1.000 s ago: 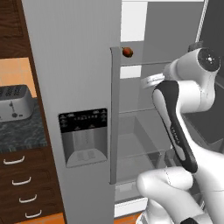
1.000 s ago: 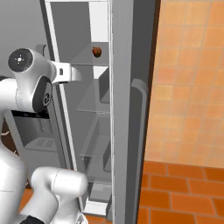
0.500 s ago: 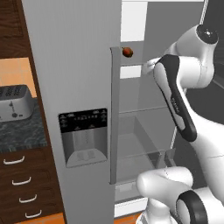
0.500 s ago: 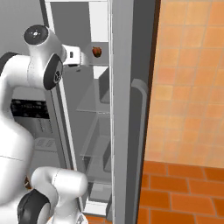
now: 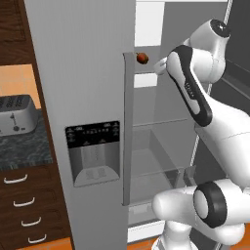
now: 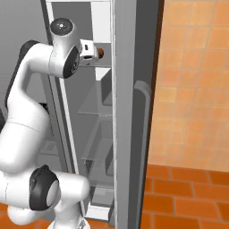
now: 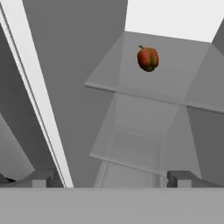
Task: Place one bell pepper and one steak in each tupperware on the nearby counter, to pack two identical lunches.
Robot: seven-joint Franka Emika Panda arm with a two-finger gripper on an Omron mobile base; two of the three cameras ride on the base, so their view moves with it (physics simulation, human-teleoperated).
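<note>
A small orange-red bell pepper [image 7: 148, 58] sits on the upper glass shelf [image 7: 175, 87] of the open fridge; it also shows as bell pepper [image 5: 142, 58] and bell pepper [image 6: 101, 53]. My gripper [image 7: 112, 178] is open and empty, a short way in front of the pepper and pointing at it. The white hand [image 6: 89, 49] is level with that shelf, just left of the pepper. A strip of the black counter [image 5: 22, 146] lies at the far left. The steak and the tupperware are out of view.
The shut fridge door [image 5: 83, 73] with its dispenser [image 5: 93, 152] and long handle [image 5: 128, 127] stands left of the opening. Lower glass shelves [image 7: 131, 153] lie beneath. A silver toaster [image 5: 15, 114] sits on the counter above drawers [image 5: 22, 207]. An orange tiled wall [image 6: 192, 89] lies right.
The arm has lifted and reached into the fridge, bringing the hand up beside the pepper's shelf. The gripper has stayed open.
</note>
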